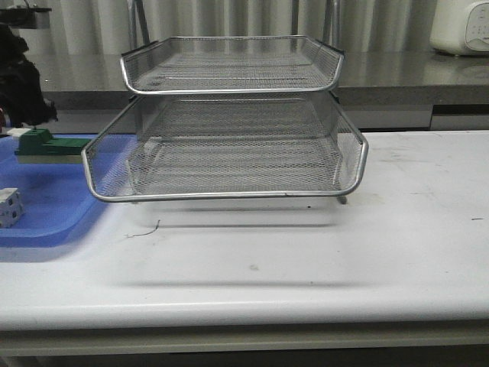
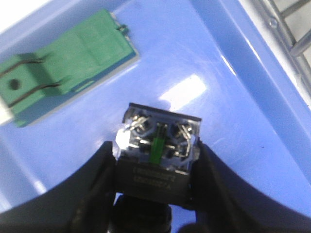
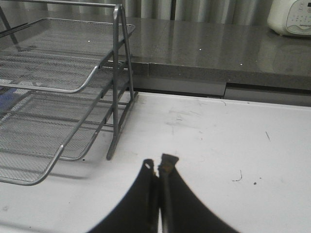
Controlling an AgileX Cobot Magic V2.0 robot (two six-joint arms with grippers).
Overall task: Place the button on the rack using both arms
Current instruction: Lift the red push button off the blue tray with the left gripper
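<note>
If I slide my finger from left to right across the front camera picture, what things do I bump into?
White cube-like part → green block on the blue tray → wire rack → bare white table, with a white appliance far back at the right edge.

Place: a lab or test room, it seems.
Tabletop: white tabletop (image 1: 397,252), plain, with small marks.
Behind: grey counter (image 1: 397,73), pale curtain (image 1: 229,19), white appliance (image 1: 461,27).
Parts: blue tray (image 1: 46,206) with electrical components.
</note>
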